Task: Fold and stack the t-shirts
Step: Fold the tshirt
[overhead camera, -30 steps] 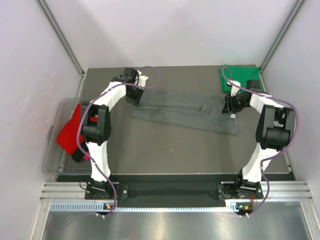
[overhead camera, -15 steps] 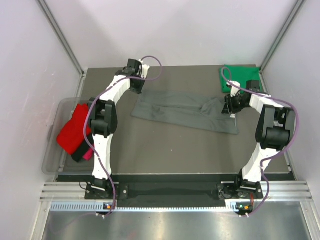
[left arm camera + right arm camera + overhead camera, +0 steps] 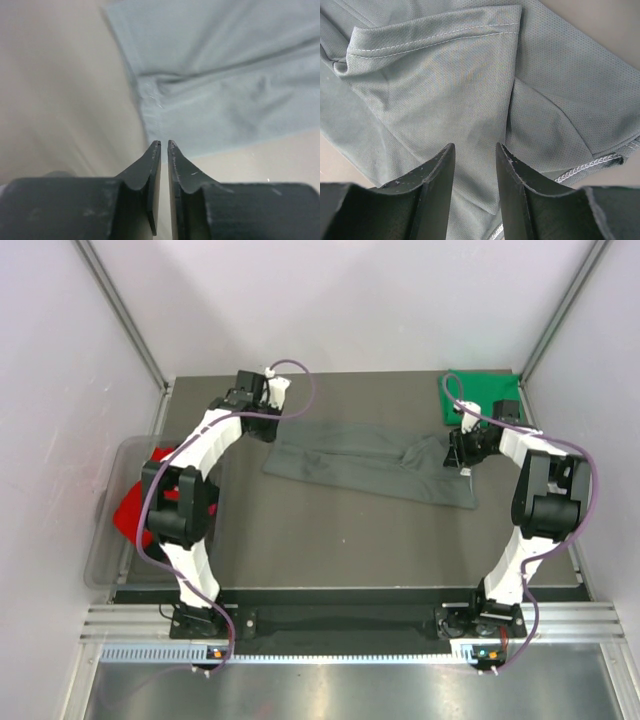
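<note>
A dark grey t-shirt (image 3: 370, 465) lies folded into a long strip across the middle of the table. My left gripper (image 3: 266, 430) hovers at its left end, shut and empty; in the left wrist view my left gripper (image 3: 164, 145) sits just off the edge of the grey shirt (image 3: 225, 90). My right gripper (image 3: 460, 455) is open just above the shirt's right end; in the right wrist view my right gripper (image 3: 475, 147) is over a sleeve fold of the grey shirt (image 3: 445, 85). A folded bright green t-shirt (image 3: 480, 398) lies at the back right. A red t-shirt (image 3: 130, 510) lies in the tub.
A clear plastic tub (image 3: 105, 540) stands off the table's left edge, partly hidden by my left arm. Metal frame posts and white walls close in the back and sides. The brown table (image 3: 340, 540) shows bare in front of the grey shirt.
My left arm has swung its elbow out to the left and its gripper has drawn back off the shirt's left end. The right arm and the shirts have not moved.
</note>
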`<action>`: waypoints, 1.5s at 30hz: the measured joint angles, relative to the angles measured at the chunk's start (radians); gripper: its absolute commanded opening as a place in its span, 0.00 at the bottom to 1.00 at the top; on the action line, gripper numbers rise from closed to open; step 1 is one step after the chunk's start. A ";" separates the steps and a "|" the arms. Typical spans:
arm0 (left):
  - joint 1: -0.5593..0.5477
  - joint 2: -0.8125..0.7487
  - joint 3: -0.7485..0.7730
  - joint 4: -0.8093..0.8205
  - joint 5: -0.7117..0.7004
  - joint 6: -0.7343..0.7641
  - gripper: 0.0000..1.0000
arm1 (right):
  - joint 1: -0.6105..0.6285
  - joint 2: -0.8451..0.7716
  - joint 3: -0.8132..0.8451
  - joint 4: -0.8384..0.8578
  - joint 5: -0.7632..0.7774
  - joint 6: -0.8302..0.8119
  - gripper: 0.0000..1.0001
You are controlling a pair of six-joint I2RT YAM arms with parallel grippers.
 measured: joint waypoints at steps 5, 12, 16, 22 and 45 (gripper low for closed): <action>-0.001 0.066 -0.059 -0.018 0.062 0.011 0.11 | 0.000 0.005 0.001 0.000 0.007 0.001 0.39; -0.002 0.159 -0.083 -0.059 0.098 0.014 0.08 | 0.000 0.022 0.016 -0.001 0.027 0.006 0.39; -0.002 0.166 -0.082 -0.064 0.099 0.014 0.07 | 0.000 0.043 0.042 0.000 0.032 0.014 0.39; -0.002 0.166 -0.082 -0.064 0.099 0.014 0.06 | 0.000 0.077 0.081 -0.004 0.047 0.025 0.22; -0.002 0.160 -0.092 -0.055 0.098 0.014 0.08 | -0.001 0.064 0.079 0.039 0.143 0.056 0.08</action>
